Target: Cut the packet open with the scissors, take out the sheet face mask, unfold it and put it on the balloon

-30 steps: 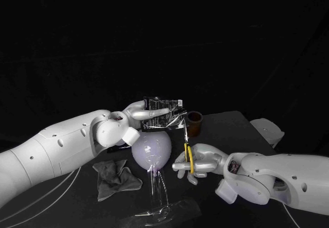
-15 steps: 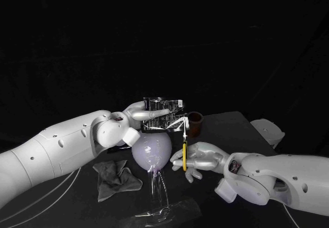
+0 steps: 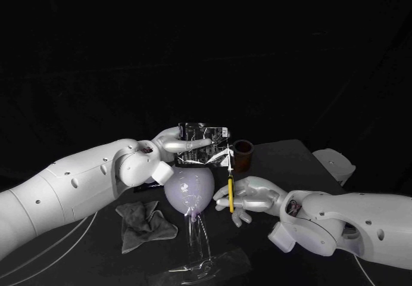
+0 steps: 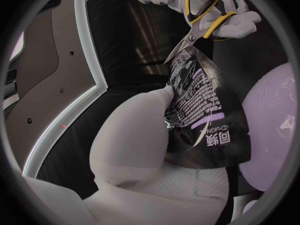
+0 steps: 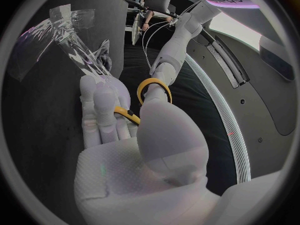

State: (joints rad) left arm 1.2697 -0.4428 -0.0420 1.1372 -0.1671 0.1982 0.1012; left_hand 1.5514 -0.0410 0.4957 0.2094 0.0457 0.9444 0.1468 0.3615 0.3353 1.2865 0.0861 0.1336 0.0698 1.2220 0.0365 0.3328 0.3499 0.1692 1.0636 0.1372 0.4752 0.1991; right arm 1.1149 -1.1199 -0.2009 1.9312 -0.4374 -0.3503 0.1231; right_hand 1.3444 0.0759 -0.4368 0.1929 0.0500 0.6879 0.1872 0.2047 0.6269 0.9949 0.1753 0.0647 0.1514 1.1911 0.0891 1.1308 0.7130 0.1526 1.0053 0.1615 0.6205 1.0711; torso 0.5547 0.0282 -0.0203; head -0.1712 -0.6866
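Note:
My left hand (image 3: pixel 174 143) holds the dark, shiny packet (image 3: pixel 203 144) upright above the balloon; the left wrist view shows the packet (image 4: pixel 203 115) rising from this hand (image 4: pixel 144 150). My right hand (image 3: pixel 250 198) grips the yellow-handled scissors (image 3: pixel 230 185), blades pointing up. Their tips meet the packet's lower right corner. In the left wrist view the scissors (image 4: pixel 199 20) touch the packet's far corner with blades slightly apart. In the right wrist view, yellow scissor handles (image 5: pixel 150 92) sit in my right hand (image 5: pixel 131 135). The pale purple balloon (image 3: pixel 190 187) stands on a clear stand (image 3: pixel 199 247).
A brown cup (image 3: pixel 244 154) stands behind the scissors. A grey cloth (image 3: pixel 144 223) lies crumpled on the table left of the stand. A white object (image 3: pixel 336 162) sits at the table's right edge.
My right hand has lifted the scissors a little up and left, toward the packet's corner. The packet has shifted slightly in my left hand.

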